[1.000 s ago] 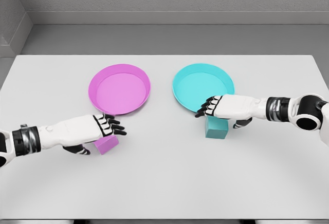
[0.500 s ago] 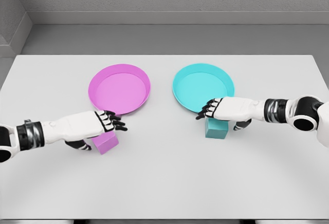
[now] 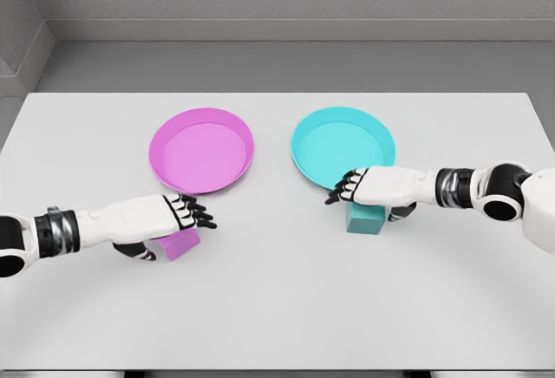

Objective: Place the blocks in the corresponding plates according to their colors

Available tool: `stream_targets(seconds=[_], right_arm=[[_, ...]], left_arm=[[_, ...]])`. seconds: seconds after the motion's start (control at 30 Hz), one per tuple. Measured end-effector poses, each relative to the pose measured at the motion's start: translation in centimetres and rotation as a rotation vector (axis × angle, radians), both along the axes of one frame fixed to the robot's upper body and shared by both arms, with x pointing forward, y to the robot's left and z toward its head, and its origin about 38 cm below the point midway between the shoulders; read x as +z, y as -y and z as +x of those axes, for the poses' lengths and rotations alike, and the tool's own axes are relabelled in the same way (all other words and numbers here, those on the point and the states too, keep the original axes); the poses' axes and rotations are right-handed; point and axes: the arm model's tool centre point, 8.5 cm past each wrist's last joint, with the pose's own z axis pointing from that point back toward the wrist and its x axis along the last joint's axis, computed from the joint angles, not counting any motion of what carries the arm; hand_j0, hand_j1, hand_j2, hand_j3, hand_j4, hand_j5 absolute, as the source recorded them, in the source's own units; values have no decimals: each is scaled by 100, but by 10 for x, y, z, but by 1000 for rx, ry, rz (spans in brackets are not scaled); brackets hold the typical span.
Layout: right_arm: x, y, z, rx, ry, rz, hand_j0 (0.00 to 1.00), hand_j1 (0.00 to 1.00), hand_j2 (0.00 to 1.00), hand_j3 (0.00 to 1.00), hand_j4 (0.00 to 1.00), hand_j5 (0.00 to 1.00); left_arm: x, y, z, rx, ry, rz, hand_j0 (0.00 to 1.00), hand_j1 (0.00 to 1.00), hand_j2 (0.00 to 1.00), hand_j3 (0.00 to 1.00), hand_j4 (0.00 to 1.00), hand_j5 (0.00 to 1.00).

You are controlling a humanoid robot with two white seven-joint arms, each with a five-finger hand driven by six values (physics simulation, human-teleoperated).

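On the white tabletop, at 6 o'clock from each plate, sit two small solid blocks: a magenta cube-shaped block just below the round magenta plastic plate, and a teal cube-shaped block just below the round teal plastic plate. Both plates look empty, shallow, with raised rims. The blocks look rigid, light and smooth-faced, probably a bit slippery; best hold is a pinch on two opposite side faces, thumb against fingers. The left hand lies over the magenta block's top, fingers extended toward 3 o'clock, thumb low at the block's 9 o'clock side; whether it grips the block I cannot tell. The right hand covers the teal block's top, fingers pointing to 9 o'clock over the plate's near rim; grip likewise unclear. Both blocks rest on the table, outside the plates.
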Motion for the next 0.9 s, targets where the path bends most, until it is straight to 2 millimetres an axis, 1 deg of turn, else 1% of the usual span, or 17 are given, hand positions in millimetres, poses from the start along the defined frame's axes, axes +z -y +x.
stream_targets(seconds=[0.13,0.33,0.6,0.63,0.67,0.73,0.9], right_arm=[[-2,-3,-1,6,-2,-1,99,99,99,99,99,99],[-3,-4,-2,17,-3,-22,87,87,87,87,87,87],[-3,-4,-2,19,-5,-30,77,77,77,77,77,77],[-3,-4,-2,19,-5,-31,72,72,72,72,72,72],[-3,-4,-2,19,-4,-32,72,72,72,72,72,72],[-3,-4,-1,19,-3,-32,68,68,68,68,68,68],[-1,-4,0,20,2,-29,65,65,65,65,65,65]], left_arm=[[-1,-1,1,2,-2,2,100,100,100,100,100,100],[-4,-3,1,8,-10,8,100,100,100,100,100,100],[-3,-6,9,25,-4,14,100,100,100,100,100,100],[-3,-5,11,26,0,12,100,100,100,100,100,100],[-4,-4,12,27,-3,12,100,100,100,100,100,100],[-6,-2,12,26,-5,8,100,100,100,100,100,100],[-7,4,14,21,-4,-2,100,100,100,100,100,100]])
